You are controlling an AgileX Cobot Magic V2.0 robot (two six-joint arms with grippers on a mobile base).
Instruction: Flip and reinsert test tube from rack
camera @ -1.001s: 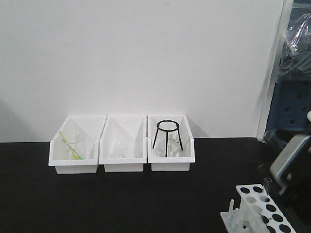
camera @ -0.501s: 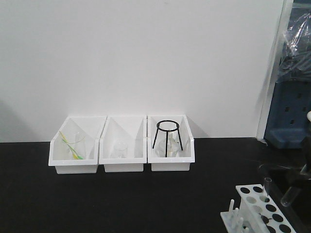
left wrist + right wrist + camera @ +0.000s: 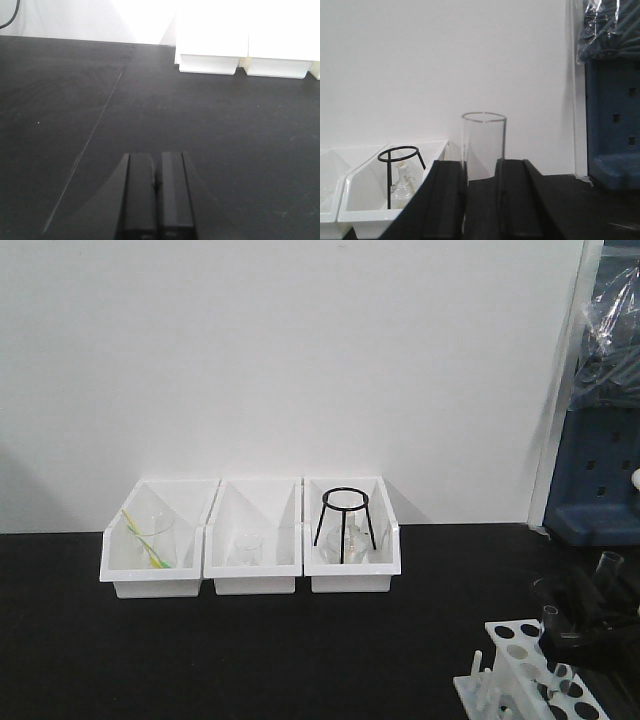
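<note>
Black tabletop [image 3: 250, 660]; right claw [image 3: 481, 171] grips test tube [image 3: 483, 140] beside rack [image 3: 524, 639].

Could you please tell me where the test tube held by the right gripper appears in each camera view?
Exterior front-facing: the test tube is near the right edge, open rim up, up and right of the rack.
Left wrist: not in it.
Right wrist: centre of the picture, upright in the right gripper, rim on top.
Shared landmark: the white bins against the wall.
</note>
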